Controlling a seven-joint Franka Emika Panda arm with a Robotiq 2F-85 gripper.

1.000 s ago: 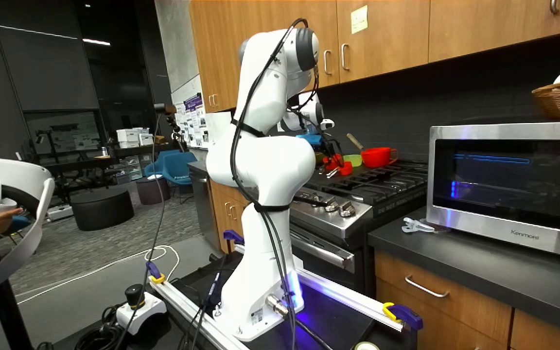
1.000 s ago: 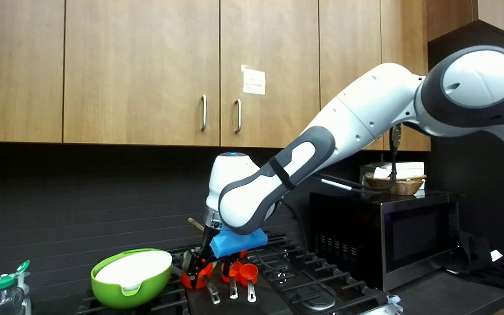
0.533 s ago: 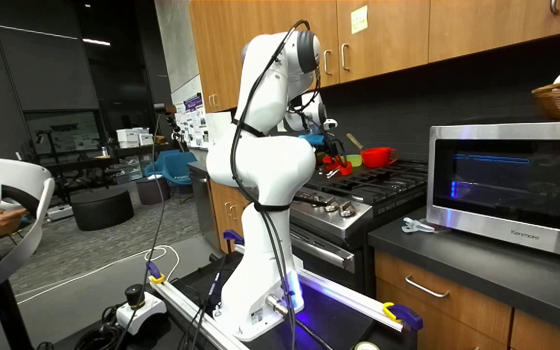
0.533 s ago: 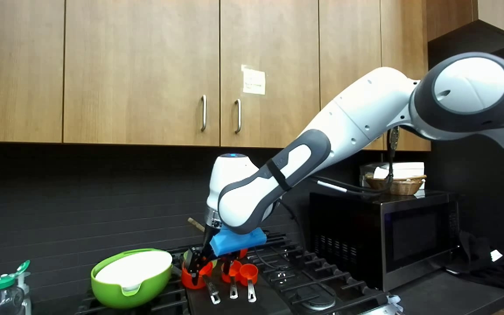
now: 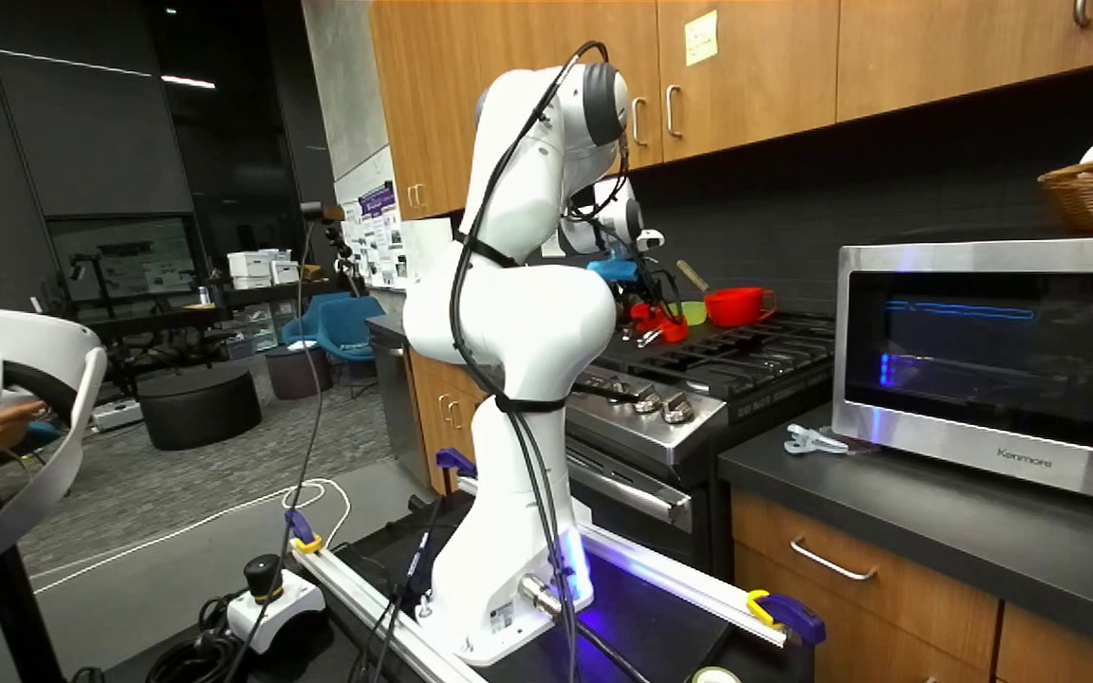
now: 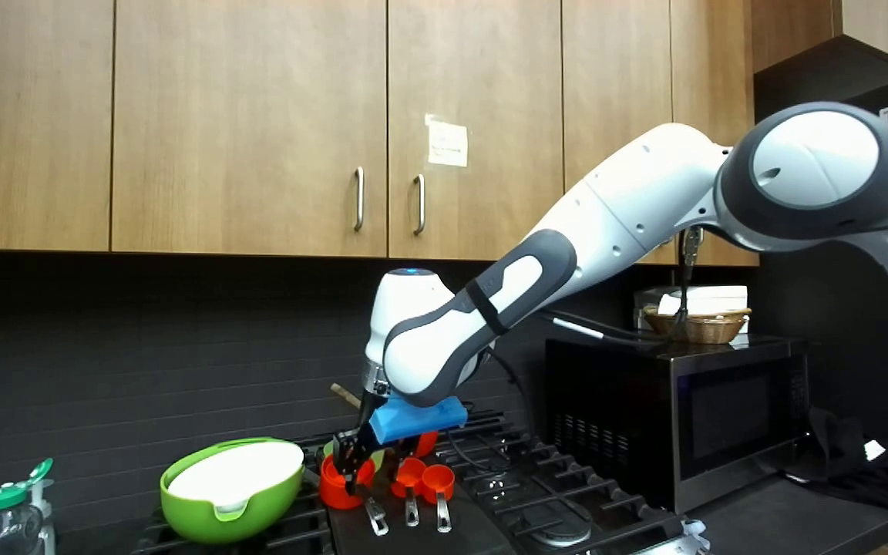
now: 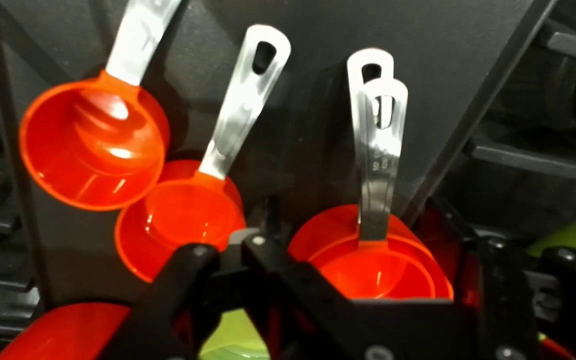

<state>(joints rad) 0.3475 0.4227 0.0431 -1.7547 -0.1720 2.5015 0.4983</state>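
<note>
My gripper [image 7: 354,212] is partly open in the wrist view. Its dark fingers stand on either side of two nested orange-red measuring cups [image 7: 375,272] with overlapping metal handles. The near part of the cups is hidden by the gripper body, so I cannot tell whether a finger touches them. Two more measuring cups lie to the left in the wrist view, a small one [image 7: 188,212] and a larger one [image 7: 95,145]. In an exterior view the gripper [image 6: 375,470] is low at the nested cups [image 6: 340,486], beside the small cup [image 6: 410,472] and the larger cup [image 6: 438,482].
The cups rest on a dark flat plate [image 6: 413,539] on the stove. A green bowl [image 6: 220,512] with a white inside stands beside it. A red pot [image 5: 736,306] and a light green item [image 5: 694,312] are behind. A microwave [image 6: 737,432] stands on the counter.
The arm's elbow has come down and shifted a little. The fingers have closed part way, uncovering more of the nested cups. The cups have not visibly moved.
</note>
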